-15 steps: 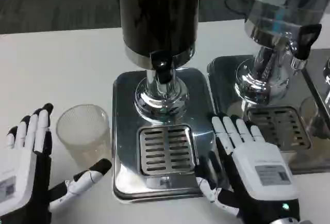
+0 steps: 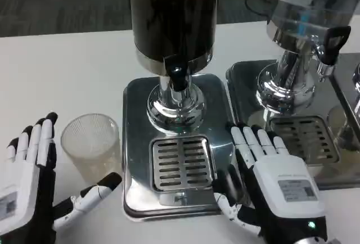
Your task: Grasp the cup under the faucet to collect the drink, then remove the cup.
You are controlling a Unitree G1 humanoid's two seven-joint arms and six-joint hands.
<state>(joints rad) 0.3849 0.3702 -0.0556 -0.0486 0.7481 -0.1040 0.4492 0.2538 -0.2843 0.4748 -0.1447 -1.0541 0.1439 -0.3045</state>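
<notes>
Surface: white surface [image 2: 73, 69] carrying two dispensers side by side and one cup.
Near dispenser: tall dark-bodied drink dispenser with a chrome base [image 2: 173, 25], standing on a square polished steel drip tray [image 2: 135, 159] with a slotted grille [image 2: 181, 162] at its front.
Second dispenser: clear-bodied chrome dispenser [image 2: 298, 36] to the right on its own tray; not part of the job, by my reading.
Right robot hand: white-backed right robot hand [image 2: 270, 176] lying flat on the tray's right edge, fingers apart and forward, holding nothing.
Left robot hand: left robot hand [image 2: 31, 182] held palm-down beside the cup, fingers spread, thumb reaching in below the cup; nothing gripped, and I cannot tell whether it touches the cup.
Cup: clear ribbed plastic cup [image 2: 91, 143], upright on the surface just left of the tray, not under the tap.
Faucet: small black tap handle [image 2: 178, 78] on the dark dispenser, above the chrome base and behind the grille.
Stage (my judgement): grasp not yet made.
Risk 1: thin-walled cup, probably light; a squeeze too hard may buckle it or pop it free.
Risk 2: a thumb nudge before the fingers close could tip it or slide it against the tray edge.
Risk 3: the raised tray lip may catch the cup's base if it is dragged rather than lifted.
Risk 4: the right robot hand rests near the grille and may crowd the placing spot.
</notes>
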